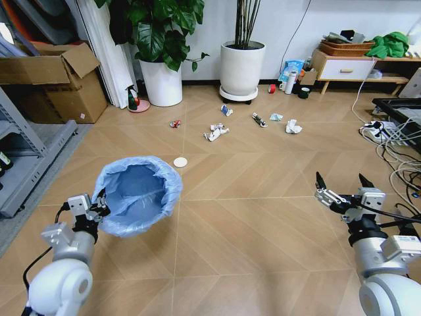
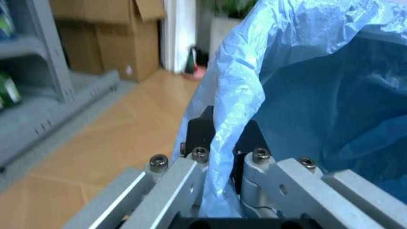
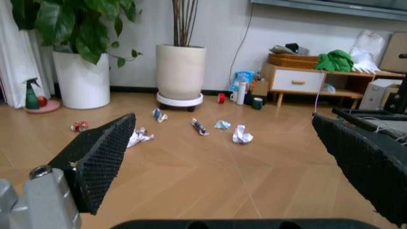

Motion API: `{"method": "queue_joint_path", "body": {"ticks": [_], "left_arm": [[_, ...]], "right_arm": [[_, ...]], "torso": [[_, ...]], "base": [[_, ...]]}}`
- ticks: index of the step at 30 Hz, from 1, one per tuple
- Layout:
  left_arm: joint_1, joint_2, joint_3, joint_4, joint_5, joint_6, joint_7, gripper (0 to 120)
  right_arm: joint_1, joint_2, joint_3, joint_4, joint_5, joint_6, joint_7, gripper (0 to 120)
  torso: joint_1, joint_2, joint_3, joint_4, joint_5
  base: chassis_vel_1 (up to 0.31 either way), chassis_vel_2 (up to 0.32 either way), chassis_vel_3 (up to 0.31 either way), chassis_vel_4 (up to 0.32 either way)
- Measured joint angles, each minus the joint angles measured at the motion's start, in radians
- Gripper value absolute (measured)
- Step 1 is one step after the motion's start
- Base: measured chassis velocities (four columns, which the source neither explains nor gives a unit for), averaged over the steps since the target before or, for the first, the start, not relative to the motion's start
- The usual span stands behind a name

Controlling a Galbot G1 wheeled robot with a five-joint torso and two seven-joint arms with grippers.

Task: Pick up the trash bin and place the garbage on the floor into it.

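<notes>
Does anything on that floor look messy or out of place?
Yes. Litter lies scattered on the floor before the plant pots: crumpled paper wads, small wrappers and a white disc. The bin is not standing: the left pincer grips its bagged rim. The right pincer is open, empty.

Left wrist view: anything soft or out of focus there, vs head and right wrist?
Left wrist view: the trash bin liner is fairly sharp, the shelving behind blurred; the left gripper is clamped on the liner. Head view: even light, the garbage crisp, soft shadows. Right wrist view: the right gripper pads close and soft, floor litter sharper.
</notes>
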Motion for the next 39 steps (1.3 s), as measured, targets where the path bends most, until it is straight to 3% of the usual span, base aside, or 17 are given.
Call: {"method": "queue_joint_path", "body": {"ticks": [7,39], "left_arm": [[0.04,-0.043,-0.005,-0.049,0.122,-0.038,0.03,0],[0.055,-0.021,0.012,-0.063,0.167,-0.046,0.061,0]], "right_arm": [[0.005,-0.018,0.002,0.003,-0.005,-0.013,0.001,100],[0.012,0.009,-0.014,-0.013,-0.072,-0.002,-0.003,100]], "torso": [[0.0,0.0,0.0,0.0001,-0.0004],[0.0,0.0,0.0,0.0001,-0.0004]], "base": [[0.0,0.0,0.0,0.0],[-0.03,0.028,0.033,-0.032]]}}
